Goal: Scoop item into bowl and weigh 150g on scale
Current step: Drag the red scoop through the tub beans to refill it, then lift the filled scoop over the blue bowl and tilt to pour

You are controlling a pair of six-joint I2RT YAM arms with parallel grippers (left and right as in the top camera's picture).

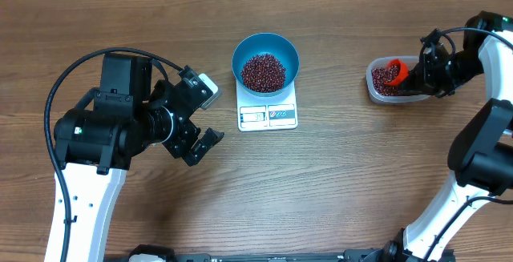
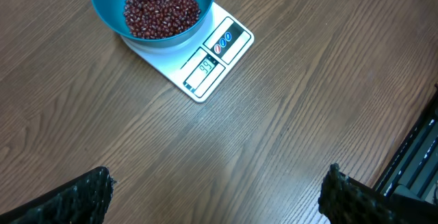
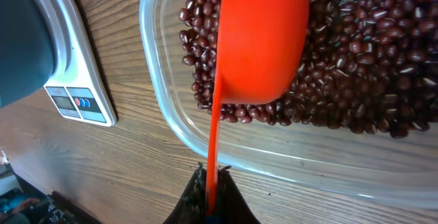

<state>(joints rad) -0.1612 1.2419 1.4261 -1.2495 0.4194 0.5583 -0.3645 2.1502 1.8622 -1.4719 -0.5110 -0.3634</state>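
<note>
beans [image 1: 264, 71]: part in blue bowl [image 1: 236, 60] on scale [image 1: 268, 116], rest in tub [image 1: 373, 86]. right end effector [image 3: 211, 207] clamped on scoop [image 3: 263, 39] handle; left end effector [image 1: 210, 116] wide, empty. risk: a heaped scoop spills in transit or overshoots the weight.

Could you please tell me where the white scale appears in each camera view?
Overhead: scale upper centre, under the blue bowl.
Left wrist: scale at top, just left of centre.
Right wrist: scale at left edge, partly cropped.
Shared landmark: the blue bowl on it, seen in all three.
</note>
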